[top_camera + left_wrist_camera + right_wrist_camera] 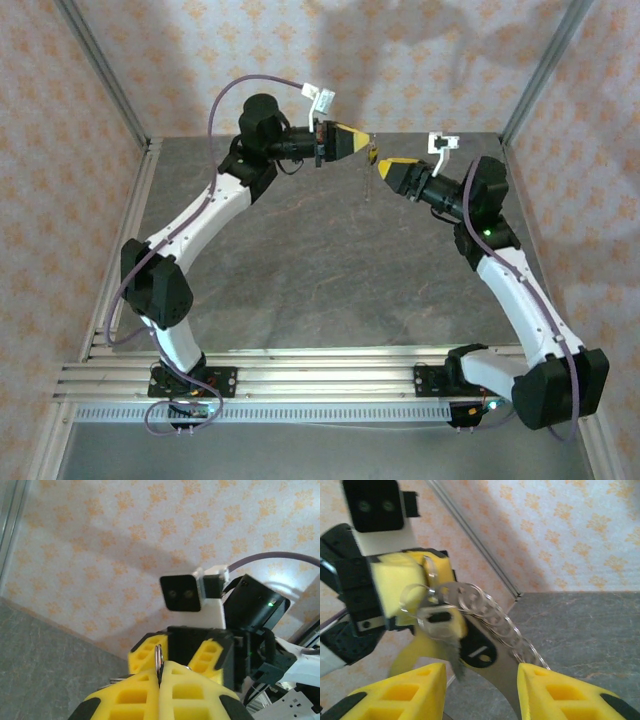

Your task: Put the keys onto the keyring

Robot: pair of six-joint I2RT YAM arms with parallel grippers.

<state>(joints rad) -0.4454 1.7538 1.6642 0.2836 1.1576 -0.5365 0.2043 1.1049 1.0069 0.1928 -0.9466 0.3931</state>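
The table has a dark grey, stone-look top with thin pale streaks; these may be scuffs rather than printed veins. Silvery aluminium rails run along its near edge. Two black base plates are bolted on them, the left arm's base toward the near-left corner and the right arm's base toward the near-right. A white perforated strip lies just in front of the rails. Another aluminium rail borders the left edge.
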